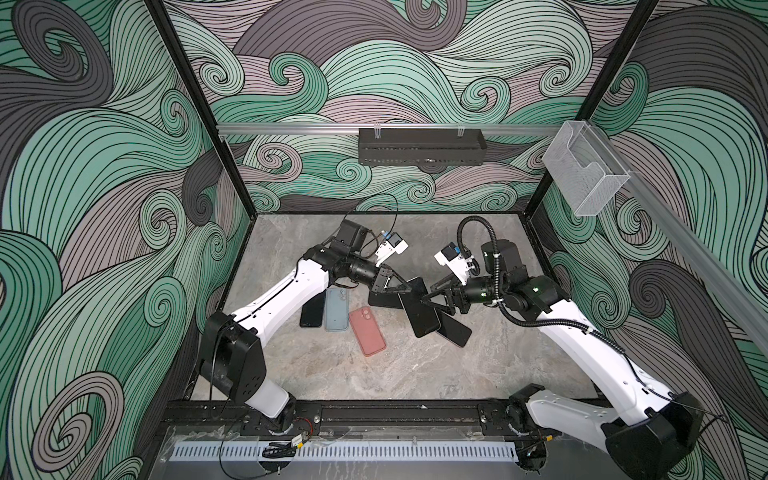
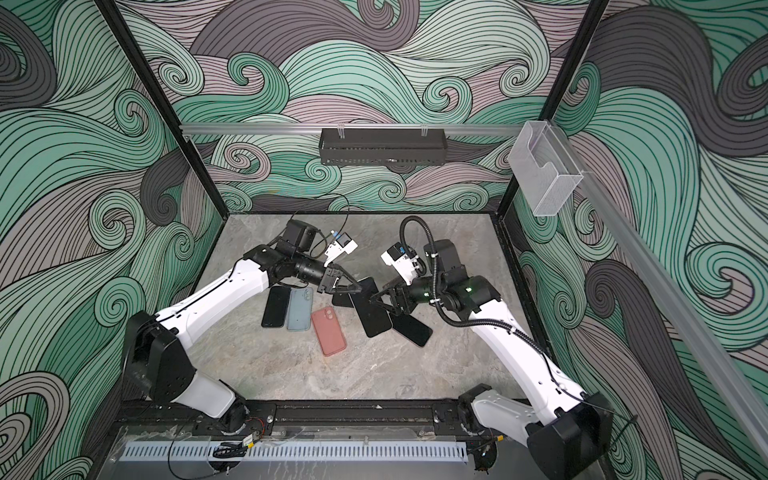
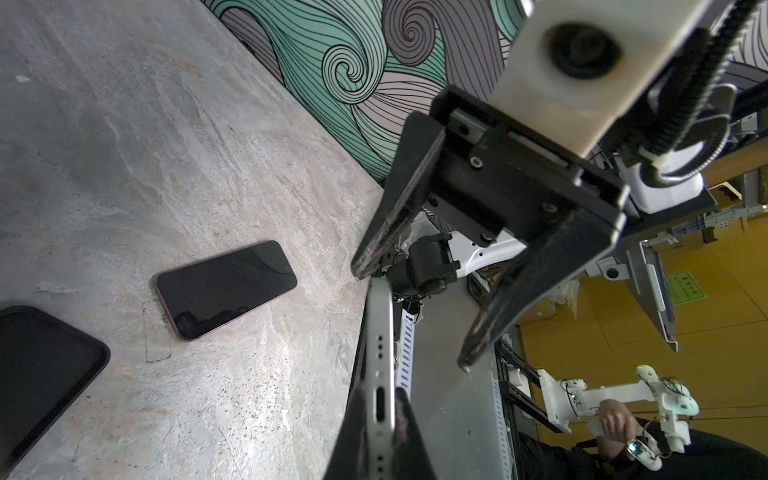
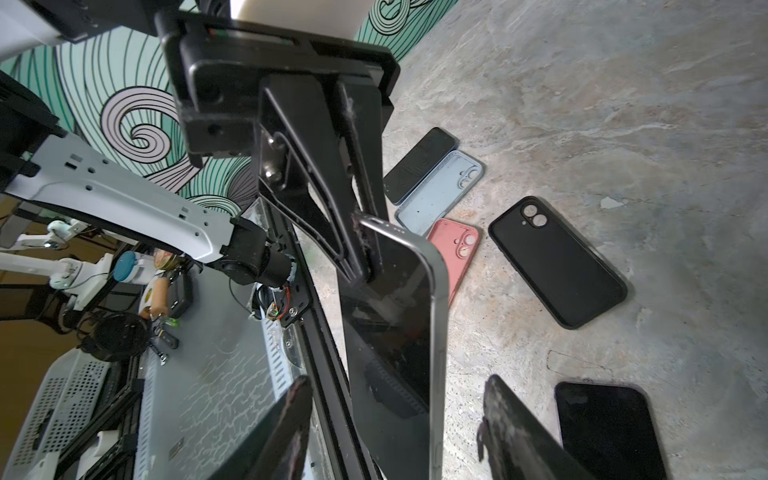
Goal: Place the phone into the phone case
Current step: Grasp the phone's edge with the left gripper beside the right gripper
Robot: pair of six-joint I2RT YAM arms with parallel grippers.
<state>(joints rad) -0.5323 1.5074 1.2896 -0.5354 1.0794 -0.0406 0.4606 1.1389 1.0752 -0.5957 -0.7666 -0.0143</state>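
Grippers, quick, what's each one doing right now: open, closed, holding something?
Left gripper: closed, holding the phone by one end.
Right gripper: open, jaws on either side of the same phone, not gripping it.

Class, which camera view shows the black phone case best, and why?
The right wrist view: the black phone case lies whole and unobstructed, camera cutout visible. The left wrist view cuts it off at the frame edge; both top views show a sliver behind the held phone.
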